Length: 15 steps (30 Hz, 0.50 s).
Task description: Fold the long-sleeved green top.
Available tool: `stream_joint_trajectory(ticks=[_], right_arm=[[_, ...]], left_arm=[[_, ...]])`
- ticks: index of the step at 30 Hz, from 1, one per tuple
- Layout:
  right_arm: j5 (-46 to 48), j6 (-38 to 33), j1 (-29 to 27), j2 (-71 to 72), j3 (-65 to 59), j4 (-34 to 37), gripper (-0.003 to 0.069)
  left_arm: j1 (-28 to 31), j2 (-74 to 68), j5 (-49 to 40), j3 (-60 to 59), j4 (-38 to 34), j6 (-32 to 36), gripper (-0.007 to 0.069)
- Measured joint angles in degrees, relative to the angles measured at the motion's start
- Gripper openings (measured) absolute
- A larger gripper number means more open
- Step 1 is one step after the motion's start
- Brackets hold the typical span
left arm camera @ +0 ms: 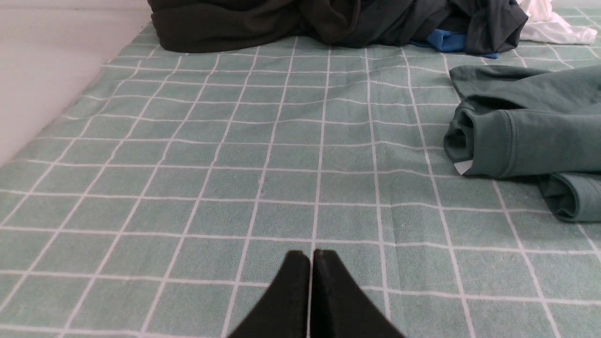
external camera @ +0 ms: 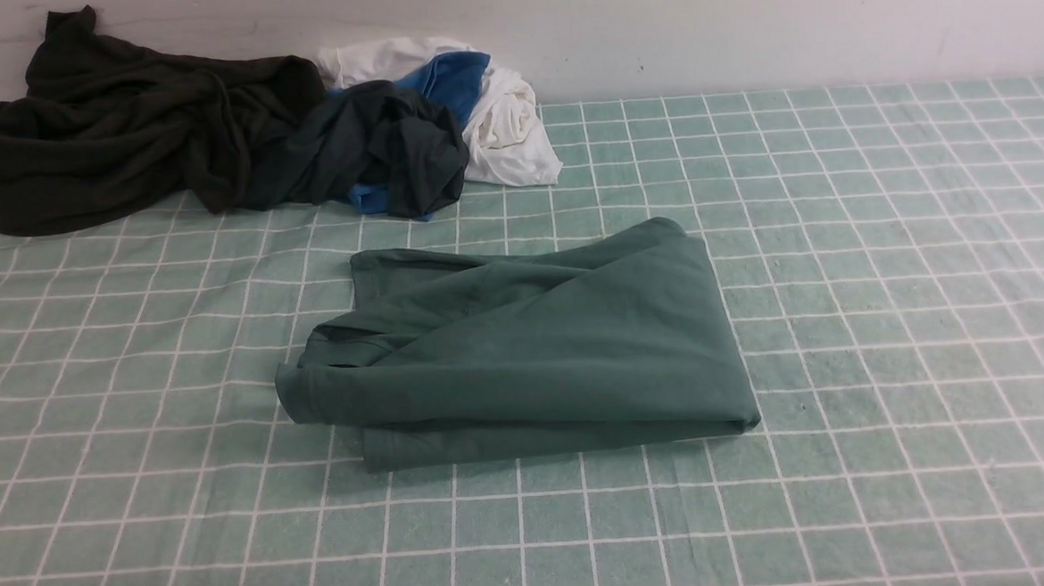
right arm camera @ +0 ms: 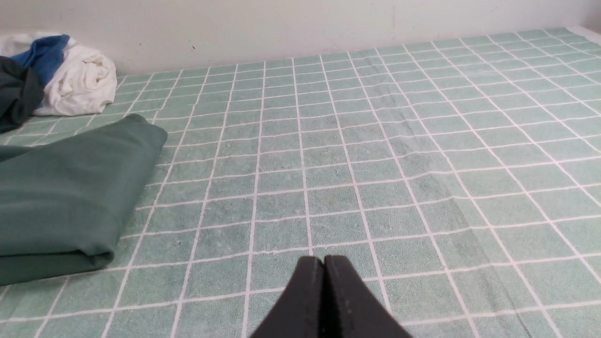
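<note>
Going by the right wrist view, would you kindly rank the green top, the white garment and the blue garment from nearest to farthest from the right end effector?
From the right end effector:
1. Green long-sleeved top, folded, nearest, off to its side.
2. White garment, bunched by the wall beyond the top.
3. Blue garment, just behind the white one, farthest.

green long-sleeved top: folded over itself, so sleeves and neck mostly hidden; cut by the frame edge in both wrist views.
white label: only a corner peeks out; print unreadable.
blue garment: largely buried under the dark clothes.
arms: outside the front view; only closed black fingertips show.
</note>
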<state>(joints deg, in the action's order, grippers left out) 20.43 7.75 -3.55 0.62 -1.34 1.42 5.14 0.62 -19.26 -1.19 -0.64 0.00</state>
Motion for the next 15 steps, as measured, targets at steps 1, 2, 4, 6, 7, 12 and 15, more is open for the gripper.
stream_joint_trajectory(ticks=[1,2,4,6,7,12,15], right_arm=[[0.0,0.0,0.0,0.0,0.0,0.0,-0.0014],[0.0,0.0,0.0,0.0,0.0,0.0,-0.0014],[0.0,0.0,0.0,0.0,0.0,0.0,-0.0014],[0.0,-0.3,0.0,0.0,0.0,0.0,-0.0014],[0.0,-0.6,0.0,0.0,0.0,0.0,-0.0014],[0.0,-1.3,0.0,0.0,0.0,0.0,-0.0014],[0.0,-1.3,0.0,0.0,0.0,0.0,-0.0014]], left_arm=[[0.0,0.0,0.0,0.0,0.0,0.0,-0.0004],[0.0,0.0,0.0,0.0,0.0,0.0,-0.0004],[0.0,0.0,0.0,0.0,0.0,0.0,-0.0004],[0.0,0.0,0.0,0.0,0.0,0.0,-0.0004],[0.0,0.0,0.0,0.0,0.0,0.0,-0.0004],[0.0,0.0,0.0,0.0,0.0,0.0,-0.0004],[0.0,0.0,0.0,0.0,0.0,0.0,-0.0004]])
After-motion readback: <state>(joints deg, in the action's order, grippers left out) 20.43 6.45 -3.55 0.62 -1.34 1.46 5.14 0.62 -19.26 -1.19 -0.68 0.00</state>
